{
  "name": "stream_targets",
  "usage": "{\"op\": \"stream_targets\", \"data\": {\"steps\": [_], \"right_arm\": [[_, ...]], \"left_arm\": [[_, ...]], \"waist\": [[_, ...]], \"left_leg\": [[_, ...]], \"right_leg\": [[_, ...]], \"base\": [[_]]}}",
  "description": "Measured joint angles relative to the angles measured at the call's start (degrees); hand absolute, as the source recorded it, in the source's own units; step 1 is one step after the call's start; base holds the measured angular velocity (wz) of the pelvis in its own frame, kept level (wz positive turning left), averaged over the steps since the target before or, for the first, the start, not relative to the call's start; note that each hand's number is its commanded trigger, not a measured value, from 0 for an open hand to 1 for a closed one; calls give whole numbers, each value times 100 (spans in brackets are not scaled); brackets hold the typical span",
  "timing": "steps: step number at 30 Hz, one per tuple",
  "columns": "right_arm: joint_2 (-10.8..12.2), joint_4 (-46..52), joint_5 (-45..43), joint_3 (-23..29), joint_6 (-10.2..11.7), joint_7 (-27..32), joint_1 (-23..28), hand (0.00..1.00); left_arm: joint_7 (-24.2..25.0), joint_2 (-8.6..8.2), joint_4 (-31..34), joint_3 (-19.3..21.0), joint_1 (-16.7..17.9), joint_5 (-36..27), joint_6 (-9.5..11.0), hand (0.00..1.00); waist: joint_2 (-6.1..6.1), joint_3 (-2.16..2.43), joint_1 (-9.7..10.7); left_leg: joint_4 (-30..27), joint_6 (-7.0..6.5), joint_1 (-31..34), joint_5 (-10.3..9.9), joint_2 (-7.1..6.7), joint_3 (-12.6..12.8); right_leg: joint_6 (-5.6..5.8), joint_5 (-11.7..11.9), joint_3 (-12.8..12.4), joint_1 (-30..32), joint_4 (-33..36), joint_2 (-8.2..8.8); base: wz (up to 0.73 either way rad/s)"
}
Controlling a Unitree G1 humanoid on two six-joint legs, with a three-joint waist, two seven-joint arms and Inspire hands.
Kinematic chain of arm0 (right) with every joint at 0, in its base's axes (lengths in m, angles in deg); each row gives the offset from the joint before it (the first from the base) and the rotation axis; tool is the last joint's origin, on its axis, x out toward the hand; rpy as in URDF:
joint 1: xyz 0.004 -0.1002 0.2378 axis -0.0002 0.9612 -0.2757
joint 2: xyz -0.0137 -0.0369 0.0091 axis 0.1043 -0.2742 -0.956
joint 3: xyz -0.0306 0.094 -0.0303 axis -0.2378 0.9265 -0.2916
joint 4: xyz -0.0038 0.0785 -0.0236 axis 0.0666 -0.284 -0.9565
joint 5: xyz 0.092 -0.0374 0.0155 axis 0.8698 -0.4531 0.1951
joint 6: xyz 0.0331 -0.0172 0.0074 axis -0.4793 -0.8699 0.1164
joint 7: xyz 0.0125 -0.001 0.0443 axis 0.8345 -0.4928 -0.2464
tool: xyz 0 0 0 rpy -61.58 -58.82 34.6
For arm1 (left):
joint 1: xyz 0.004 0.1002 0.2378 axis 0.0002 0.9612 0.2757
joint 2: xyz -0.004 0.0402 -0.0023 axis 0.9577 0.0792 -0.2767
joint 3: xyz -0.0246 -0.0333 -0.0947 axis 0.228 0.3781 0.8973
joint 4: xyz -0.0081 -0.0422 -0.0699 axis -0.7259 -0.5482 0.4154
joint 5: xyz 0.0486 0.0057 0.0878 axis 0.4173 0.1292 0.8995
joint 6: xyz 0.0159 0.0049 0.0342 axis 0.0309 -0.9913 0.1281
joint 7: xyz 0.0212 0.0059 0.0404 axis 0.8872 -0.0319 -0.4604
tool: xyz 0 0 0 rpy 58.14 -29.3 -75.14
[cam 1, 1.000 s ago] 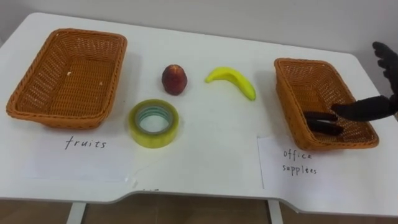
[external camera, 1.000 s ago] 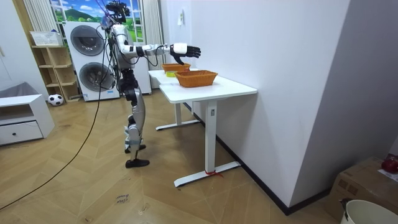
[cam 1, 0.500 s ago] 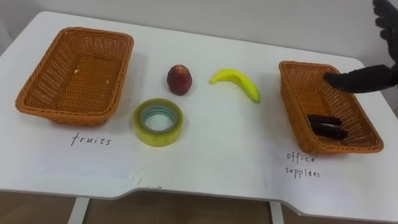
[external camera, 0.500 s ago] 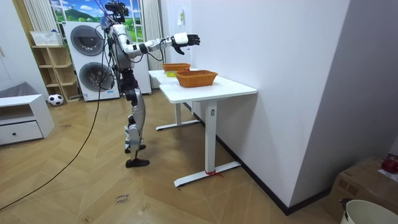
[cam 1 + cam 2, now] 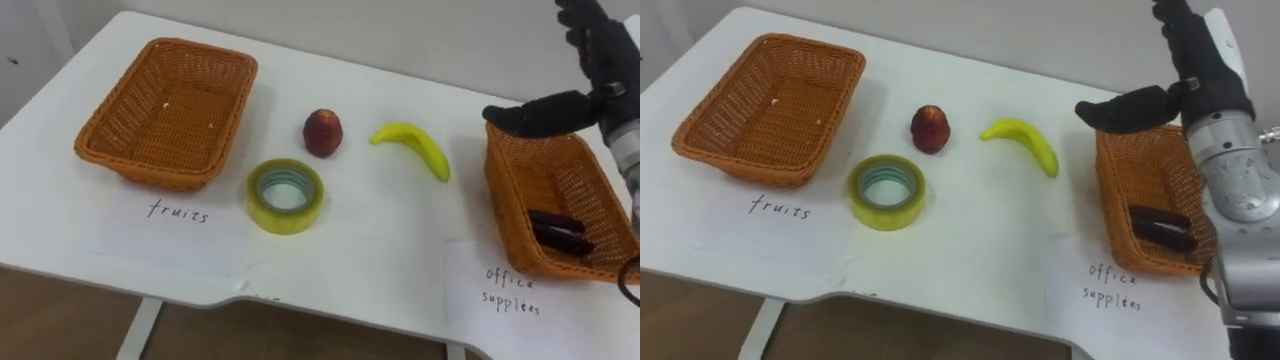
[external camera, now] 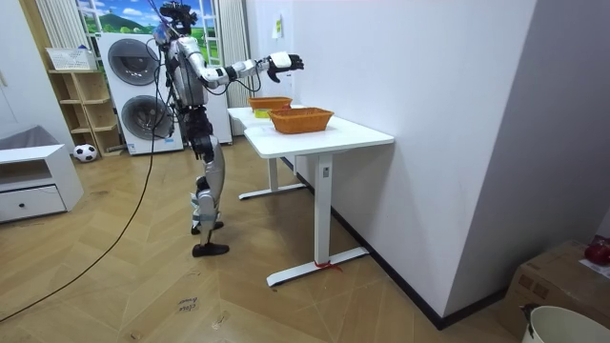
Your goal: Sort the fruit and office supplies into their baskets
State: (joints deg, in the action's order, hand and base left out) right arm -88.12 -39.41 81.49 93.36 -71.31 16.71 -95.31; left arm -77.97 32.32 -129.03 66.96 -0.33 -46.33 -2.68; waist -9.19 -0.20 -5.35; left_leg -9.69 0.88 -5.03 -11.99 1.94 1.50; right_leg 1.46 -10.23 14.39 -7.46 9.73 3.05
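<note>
Two wicker baskets on white table [image 5: 400,265], left eye view: fruits basket [image 5: 150,172] at left is empty, office basket [image 5: 545,180] at right holds a dark item [image 5: 558,232]. Red fruit [image 5: 323,132], banana [image 5: 412,146] and tape roll [image 5: 285,196] lie between them. Right hand [image 5: 600,80] hovers over office basket's far end, fingers spread wide, empty. Room view: robot stands at table's long side, arm outstretched. Right eye view: same layout.

White surface [image 5: 380,250] stands against wall. Behind: two stacked washing machines [image 6: 132,65], wooden shelf [image 6: 80,107] beside them, ball [image 6: 85,151] on parquet floor [image 6: 143,286]. Low white drawer unit [image 6: 33,186] at room view's left, cardboard box [image 6: 558,284] at its lower right.
</note>
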Motion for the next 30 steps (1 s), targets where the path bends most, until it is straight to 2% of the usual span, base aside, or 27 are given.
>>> {"op": "stream_targets", "data": {"steps": [5,9,10,12,17,22,24,30], "right_arm": [[57,-4,-17,-242,0,79,0,0],[97,-4,-14,-465,0,129,-3,0],[120,-5,-18,-537,-3,133,-3,0],[174,-4,-16,-634,-11,133,-25,0],[476,-183,241,-993,-27,147,-503,0],[575,-334,431,-1128,-14,188,-724,0],[601,-357,482,-1150,-13,189,-772,0],[602,-548,526,-1302,-13,187,-772,0]], "left_arm": [[-4,0,-37,-94,4,323,-104,0],[-4,-3,-26,-91,12,340,-190,0],[-4,-14,-27,-91,13,355,-218,0],[-4,-37,-32,-91,2,451,-236,0],[-23,-66,31,-216,-1,459,-256,0],[-26,-64,106,-248,9,473,-262,0],[-26,-59,105,-247,25,489,-286,0],[-24,-63,122,-248,38,498,-378,0]], "waist": [[22,-16,-271],[44,-34,-332],[60,-45,-415],[48,-37,-460],[91,-63,-554],[108,-59,-618],[150,-77,-638],[201,-48,-702]], "left_leg": [[-22,0,42,1,-5,-20],[-19,0,63,1,-10,-20],[-18,-1,77,2,-13,-20],[-27,-2,132,2,-18,-21],[-132,-2,268,3,-28,-51],[-212,-15,384,12,-67,-197],[-213,-19,402,15,-75,-223],[-223,-20,455,16,-81,-255]], "right_leg": [[2,-1,13,16,-14,8],[4,-2,83,16,-13,19],[4,-3,138,25,-14,26],[6,-4,194,72,-13,33],[6,-4,328,122,-12,53],[6,-4,456,145,-12,85],[6,-4,466,144,-12,89],[6,-4,471,149,-13,90]], "base": [[5],[3],[0],[0],[8],[19],[12],[4]]}}
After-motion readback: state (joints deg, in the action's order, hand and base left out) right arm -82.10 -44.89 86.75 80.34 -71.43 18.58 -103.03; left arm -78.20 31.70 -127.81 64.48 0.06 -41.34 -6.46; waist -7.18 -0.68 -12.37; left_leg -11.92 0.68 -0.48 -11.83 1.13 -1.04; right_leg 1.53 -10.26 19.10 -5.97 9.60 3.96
